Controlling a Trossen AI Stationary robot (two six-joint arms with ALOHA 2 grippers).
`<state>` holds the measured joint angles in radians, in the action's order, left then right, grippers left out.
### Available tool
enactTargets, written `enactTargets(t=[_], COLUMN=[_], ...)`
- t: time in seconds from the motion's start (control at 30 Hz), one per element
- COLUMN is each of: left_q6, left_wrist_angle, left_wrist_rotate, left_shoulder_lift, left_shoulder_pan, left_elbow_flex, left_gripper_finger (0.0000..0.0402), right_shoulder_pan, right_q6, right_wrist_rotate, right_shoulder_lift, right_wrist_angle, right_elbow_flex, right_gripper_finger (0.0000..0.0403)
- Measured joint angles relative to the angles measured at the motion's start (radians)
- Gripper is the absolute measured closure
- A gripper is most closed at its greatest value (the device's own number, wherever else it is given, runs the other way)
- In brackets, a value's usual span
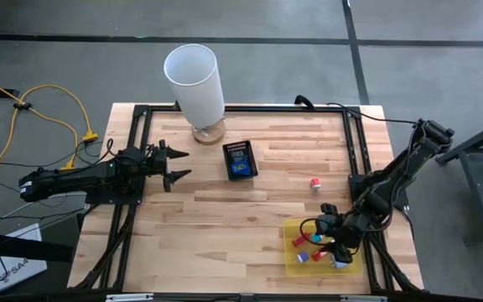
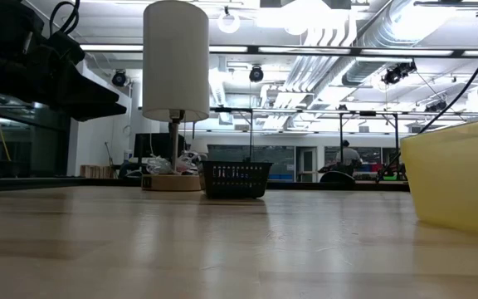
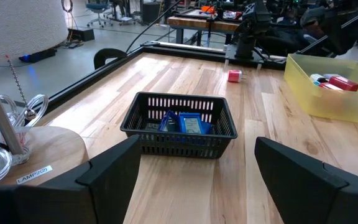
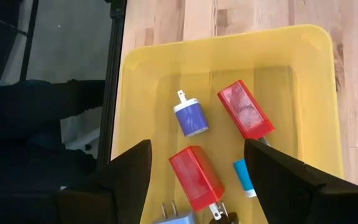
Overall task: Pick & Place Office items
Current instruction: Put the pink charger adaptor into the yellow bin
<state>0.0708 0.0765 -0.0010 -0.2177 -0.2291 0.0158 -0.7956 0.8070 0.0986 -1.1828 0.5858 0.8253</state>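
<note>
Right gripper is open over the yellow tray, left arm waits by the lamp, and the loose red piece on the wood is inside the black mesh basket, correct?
Not quite. The red piece lies on the bare table, apart from the black mesh basket, between it and the yellow tray; the high view shows this. The rest holds: right gripper open over the tray, left gripper waiting by the lamp.

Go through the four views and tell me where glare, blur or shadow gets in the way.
Low view: bright ceiling lights glare behind the lamp; the yellow tray looms close and soft. Left wrist view: the mesh basket is sharp, the left hand dark but clear. Right wrist view: red blocks clear inside the open tray. High view: even light, soft shadows.
</note>
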Motion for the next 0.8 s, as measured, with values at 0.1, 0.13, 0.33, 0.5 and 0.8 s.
enactTargets(t=[0.1,0.13,0.33,0.5,0.8], left_q6=[0.000,0.000,0.000,0.000,0.000], left_wrist_angle=[0.000,0.000,0.000,0.000,0.000], left_wrist_rotate=[0.000,0.000,0.000,0.000,0.000], left_shoulder_lift=[0.000,0.000,0.000,0.000,0.000], left_shoulder_pan=[0.000,0.000,0.000,0.000,0.000], left_elbow_flex=[0.000,0.000,0.000,0.000,0.000], left_gripper_finger=[0.0094,0.0094,0.0094,0.0094,0.0094], right_shoulder_pan=[0.000,0.000,0.009,0.065,0.228], right_q6=[0.000,0.002,0.074,0.115,0.138], right_wrist_rotate=[0.003,0.006,0.061,0.102,0.138], right_shoulder_lift=[0.000,0.000,0.000,0.000,0.000], right_wrist_angle=[0.000,0.000,0.000,0.000,0.025], right_elbow_flex=[0.000,0.000,0.000,0.000,0.000], right_gripper_finger=[0.0160,0.0160,0.0160,0.0160,0.0160])
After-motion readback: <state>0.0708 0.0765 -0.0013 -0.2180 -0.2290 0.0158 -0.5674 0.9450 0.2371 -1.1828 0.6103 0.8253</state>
